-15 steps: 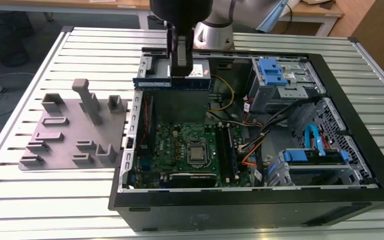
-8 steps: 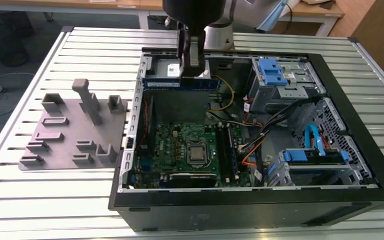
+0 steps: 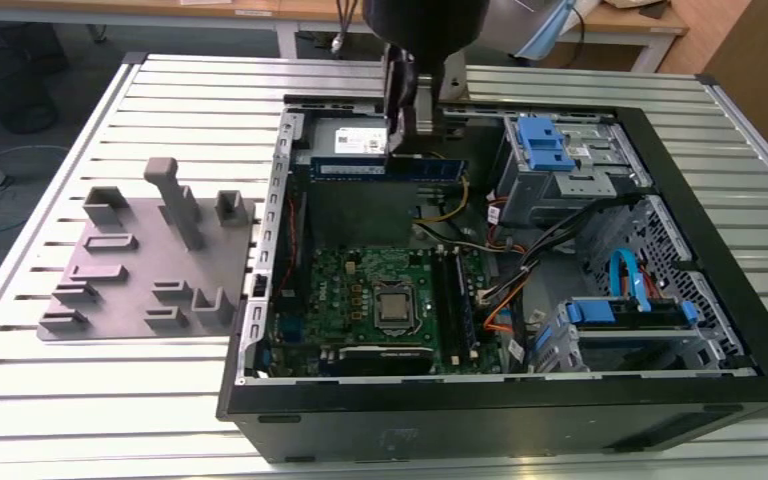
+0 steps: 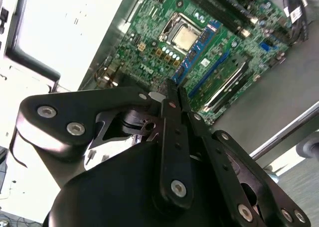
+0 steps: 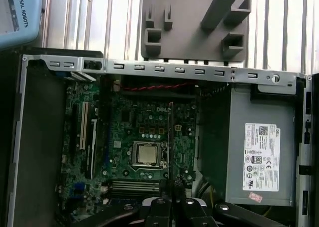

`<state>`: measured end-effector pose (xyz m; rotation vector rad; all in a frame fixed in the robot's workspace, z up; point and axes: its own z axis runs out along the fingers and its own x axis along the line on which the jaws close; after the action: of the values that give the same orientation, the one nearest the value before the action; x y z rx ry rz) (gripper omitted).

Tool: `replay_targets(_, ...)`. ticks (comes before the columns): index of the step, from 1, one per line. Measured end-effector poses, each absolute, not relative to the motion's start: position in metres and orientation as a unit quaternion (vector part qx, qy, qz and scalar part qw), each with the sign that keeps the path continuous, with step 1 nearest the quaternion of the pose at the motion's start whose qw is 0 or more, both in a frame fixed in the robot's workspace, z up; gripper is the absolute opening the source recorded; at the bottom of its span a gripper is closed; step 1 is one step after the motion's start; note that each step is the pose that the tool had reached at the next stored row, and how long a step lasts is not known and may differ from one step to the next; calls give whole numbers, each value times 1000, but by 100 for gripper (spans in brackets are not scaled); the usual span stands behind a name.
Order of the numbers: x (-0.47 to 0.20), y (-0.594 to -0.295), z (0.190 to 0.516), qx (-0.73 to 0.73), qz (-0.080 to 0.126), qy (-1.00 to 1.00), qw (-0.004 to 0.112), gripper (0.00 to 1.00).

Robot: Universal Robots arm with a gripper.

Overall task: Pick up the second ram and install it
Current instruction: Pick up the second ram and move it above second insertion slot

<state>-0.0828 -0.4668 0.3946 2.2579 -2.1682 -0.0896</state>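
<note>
The second ram (image 3: 351, 168), a thin blue stick with a white label, hangs level over the back of the open computer case (image 3: 651, 400), above the power supply (image 3: 355, 138). My gripper (image 3: 408, 150) comes down from above and is shut on the stick near its middle. In the first wrist view the ram (image 5: 170, 132) shows edge-on as a thin dark line rising from the gripper (image 5: 172, 192) across the motherboard (image 5: 124, 122). The second wrist view has the gripper (image 4: 172, 95) pressed together. The black ram slots (image 3: 460, 300) lie beside the processor socket (image 3: 394, 305), towards the exterior view's right.
A grey fixture block (image 3: 144, 260) with pegs and pockets stands on the ribbed table (image 3: 117, 410) at the exterior view's left. Inside the case, drive cages with blue brackets (image 3: 551, 140) and bundled cables (image 3: 518, 260) fill the exterior view's right side.
</note>
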Motion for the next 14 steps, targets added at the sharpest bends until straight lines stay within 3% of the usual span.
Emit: replay_targets(14,-66,-467,374,721,-32,-692,6,13)
